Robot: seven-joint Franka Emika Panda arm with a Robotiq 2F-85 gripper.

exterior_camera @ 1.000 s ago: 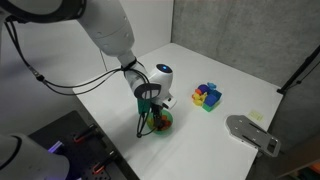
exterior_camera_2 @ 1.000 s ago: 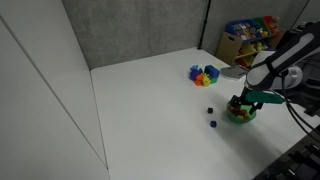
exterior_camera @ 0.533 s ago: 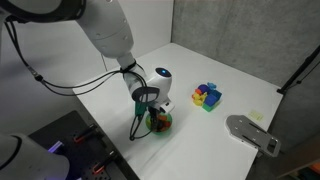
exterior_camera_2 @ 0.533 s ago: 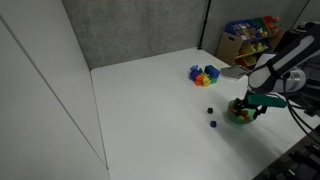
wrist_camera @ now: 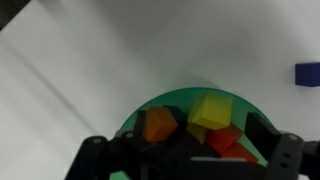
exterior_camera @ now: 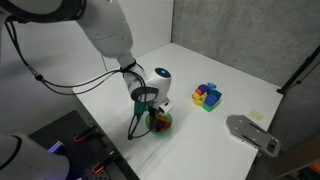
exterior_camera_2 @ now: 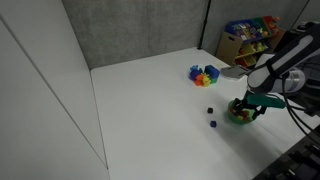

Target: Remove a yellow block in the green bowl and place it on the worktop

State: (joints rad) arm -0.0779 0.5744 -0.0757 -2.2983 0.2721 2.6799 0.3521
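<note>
The green bowl [wrist_camera: 190,104] sits near the worktop's [exterior_camera: 220,70] front edge and also shows in both exterior views [exterior_camera: 163,121] [exterior_camera_2: 238,117]. In the wrist view it holds a yellow block [wrist_camera: 211,110], an orange block [wrist_camera: 158,123] and a red block [wrist_camera: 224,139]. My gripper [wrist_camera: 190,150] hangs directly over the bowl [exterior_camera: 150,105] [exterior_camera_2: 246,103]. Its fingers are spread apart on either side of the blocks, open, holding nothing.
A cluster of yellow, blue and orange blocks [exterior_camera: 207,96] [exterior_camera_2: 204,74] lies further back on the worktop. Two small dark blue blocks [exterior_camera_2: 212,124] [exterior_camera_2: 209,110] lie near the bowl; one shows in the wrist view [wrist_camera: 308,72]. A grey flat device [exterior_camera: 250,132] lies at the worktop's edge.
The gripper has moved slightly over the bowl; otherwise nothing visibly changed.
</note>
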